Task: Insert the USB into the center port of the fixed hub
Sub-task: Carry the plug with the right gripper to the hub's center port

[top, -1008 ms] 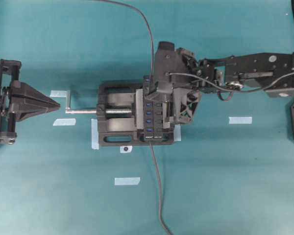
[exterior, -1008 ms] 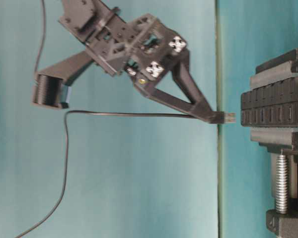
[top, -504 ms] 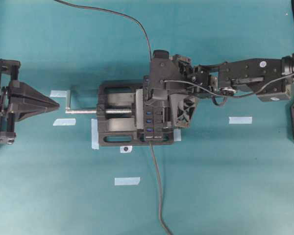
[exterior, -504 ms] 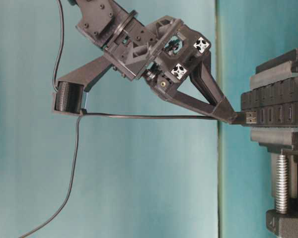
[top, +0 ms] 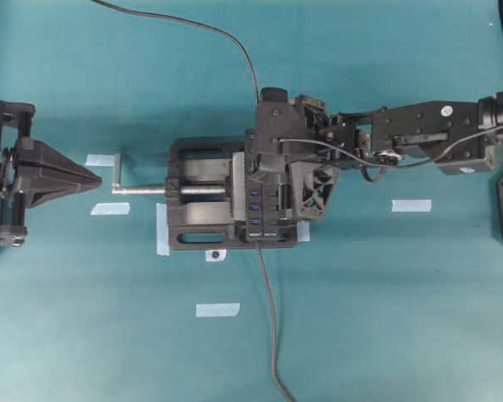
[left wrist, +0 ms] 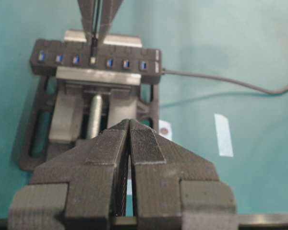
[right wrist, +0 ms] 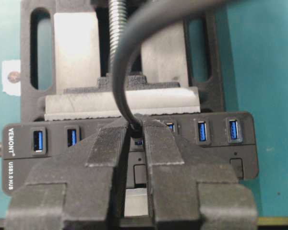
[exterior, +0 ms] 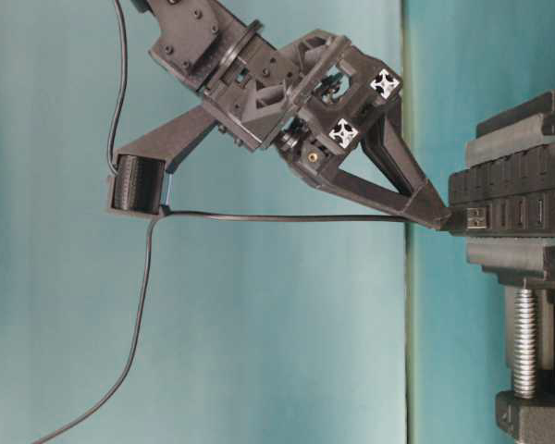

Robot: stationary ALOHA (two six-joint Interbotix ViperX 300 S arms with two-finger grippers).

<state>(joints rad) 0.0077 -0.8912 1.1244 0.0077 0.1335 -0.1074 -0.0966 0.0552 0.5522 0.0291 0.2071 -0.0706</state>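
USB at the hub's middle slot

The right gripper [right wrist: 137,139] pinches the USB [exterior: 474,219], its tip at the center port [left wrist: 92,60] of the fixed hub [right wrist: 216,143]; beyond the vise [top: 197,205], the left gripper [left wrist: 129,143] rests pressed closed, empty.

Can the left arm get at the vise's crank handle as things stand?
Probably yes. The left gripper sits shut at the table's left edge, and the crank handle lies just beyond its tip with only bare cloth and tape between; the right gripper is busy over the hub.
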